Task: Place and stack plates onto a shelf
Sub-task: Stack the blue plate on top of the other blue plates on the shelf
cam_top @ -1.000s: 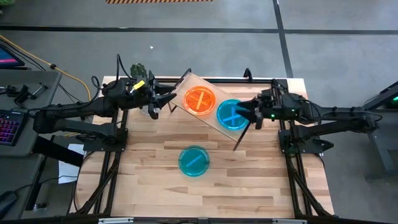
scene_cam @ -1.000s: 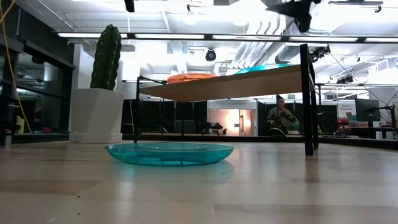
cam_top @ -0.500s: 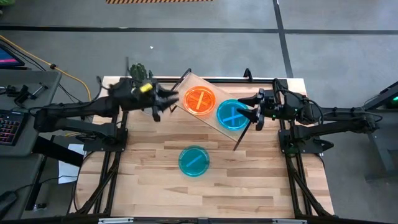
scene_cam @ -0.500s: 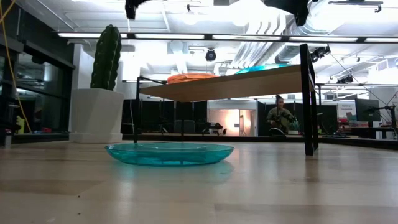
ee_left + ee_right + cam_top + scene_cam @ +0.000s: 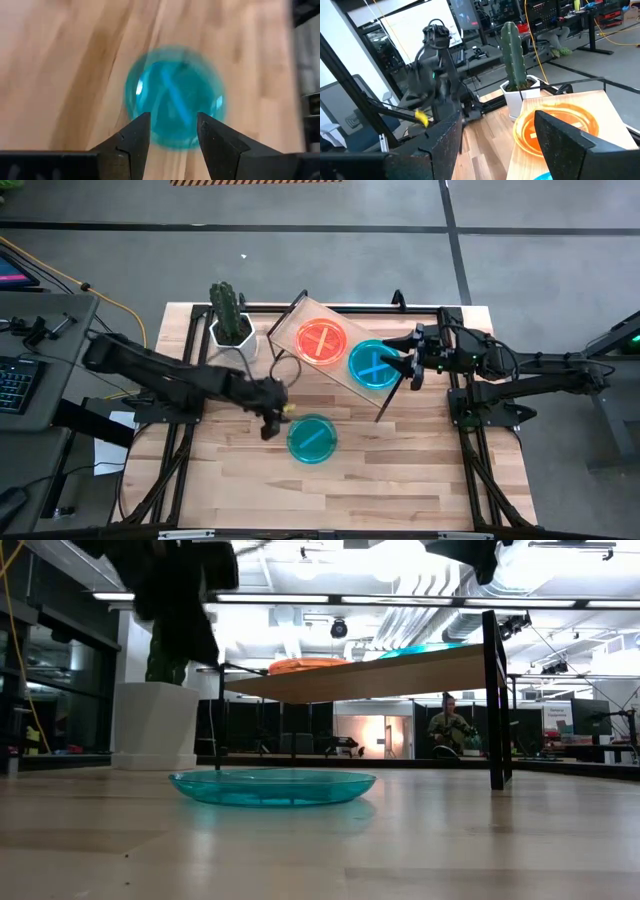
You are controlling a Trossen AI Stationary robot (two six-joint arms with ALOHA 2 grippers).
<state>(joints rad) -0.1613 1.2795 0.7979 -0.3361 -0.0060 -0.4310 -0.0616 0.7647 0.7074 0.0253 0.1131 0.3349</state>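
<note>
A light-wood table (image 5: pixel 400 470) stands on a grey floor, with a desk and keyboard (image 5: pixel 14 385) at the left edge of the high view. The low view looks across the tabletop into a lit hall, where a person (image 5: pixel 447 730) stands far behind. A potted cactus (image 5: pixel 228 315) stands at the table's back-left corner.

The shelf (image 5: pixel 350 375) (a light board on thin black wire legs) stands askew near the back of the table. On it lie an orange-red plate (image 5: pixel 322 340) and, at about 4 o'clock from it and just beside it, a teal plate (image 5: pixel 372 364); each may be a stack, which cannot be told. A second teal plate (image 5: pixel 312 437) lies flat on the tabletop, in front of the shelf and apart from it.

The left gripper (image 5: pixel 272 413) hangs over the table at about 10 o'clock from the teal plate on the tabletop, just beside its rim. In the left wrist view that plate (image 5: pixel 174 96) shows between and beyond the two fingers (image 5: pixel 134 137), which stand apart and hold nothing.

The right gripper (image 5: pixel 402 360) is at 3 o'clock of the teal plate on the shelf, near its rim. Its fingers (image 5: pixel 565 140) are spread wide and empty, with the orange-red plate (image 5: pixel 555 125) beyond them.
</note>
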